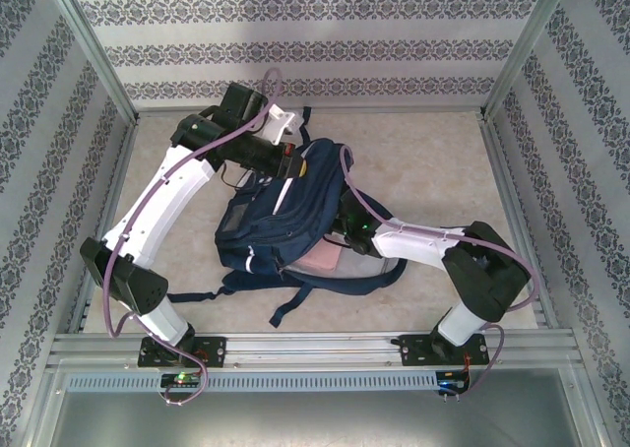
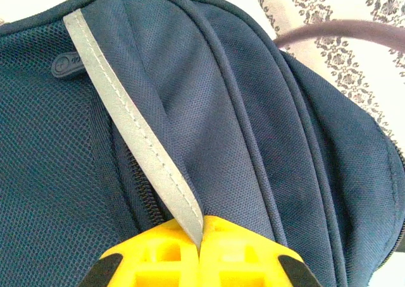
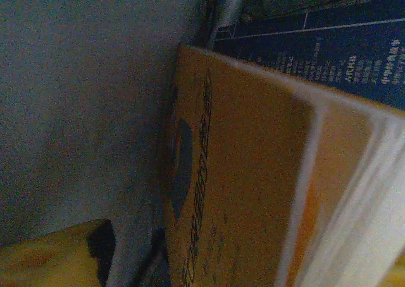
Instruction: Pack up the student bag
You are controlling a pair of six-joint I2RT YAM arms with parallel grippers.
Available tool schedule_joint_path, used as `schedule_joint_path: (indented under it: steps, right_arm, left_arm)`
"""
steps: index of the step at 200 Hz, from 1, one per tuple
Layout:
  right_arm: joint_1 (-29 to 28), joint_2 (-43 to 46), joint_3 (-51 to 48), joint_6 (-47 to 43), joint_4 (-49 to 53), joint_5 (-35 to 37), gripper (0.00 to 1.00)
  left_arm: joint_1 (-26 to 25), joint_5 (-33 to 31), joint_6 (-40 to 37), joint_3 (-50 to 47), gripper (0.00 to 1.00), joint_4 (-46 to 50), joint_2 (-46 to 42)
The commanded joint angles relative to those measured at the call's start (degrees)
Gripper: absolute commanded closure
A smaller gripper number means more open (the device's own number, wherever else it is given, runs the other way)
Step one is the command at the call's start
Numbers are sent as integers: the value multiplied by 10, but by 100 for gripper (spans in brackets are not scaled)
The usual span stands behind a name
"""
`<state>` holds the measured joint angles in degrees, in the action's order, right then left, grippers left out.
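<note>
Your student bag (image 1: 281, 221) lies in the middle of the table (image 1: 433, 161). Its open mouth is turned toward your right arm (image 1: 423, 240), and its straps trail toward the near edge.

Your left jaws are pressed together at the far top of the bag. They pinch the bag's cloth right where a grey stripe (image 2: 126, 103) runs down between the yellow fingers (image 2: 158, 255). I think you hold it there to lift the top, so the mouth is wide and cannot flop shut.

Your right arm reaches into that mouth, where it is dark. An orange book (image 3: 240, 173) sits inside the bag, with a dark blue book (image 3: 329, 47) just beside it. Your right jaws are spread. One yellow finger (image 3: 44, 258) sits low at the side, and there is a gap between it and the orange cover. So it looks like you are not gripping the book.

I would guess the orange book is packed, and the job now is to get your right arm out. Pull it back the way it points, slowly. A finger could catch the book or the cloth and drag it out. Let go with your left jaws only once the right arm is clear of the mouth.
</note>
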<state>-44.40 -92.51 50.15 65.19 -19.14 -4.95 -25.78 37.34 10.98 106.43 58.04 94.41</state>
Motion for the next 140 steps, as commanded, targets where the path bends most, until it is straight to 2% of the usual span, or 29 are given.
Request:
schedule_joint_path:
  steps: [1,11,25,93,115,140]
  right_arm:
    - [-8,55,10,-64,10,17,14]
    - [-9,87,-7,-86,21,30,6]
    - [-9,140,-39,-114,33,47,2]
    - [8,355,-155,-181,143,98,5]
    - [35,414,-163,-182,218,113,8]
    - [75,470,-152,-194,362,201,7]
  left_arm:
    - [27,41,26,-10,100,-108,-13]
    - [38,39,39,-28,100,-120,-16]
    - [53,33,57,-58,100,-145,-25]
    - [96,-44,78,-137,100,-176,-52]
    - [97,-109,60,-131,100,-150,-52]
    - [96,-253,67,-128,100,-120,-50]
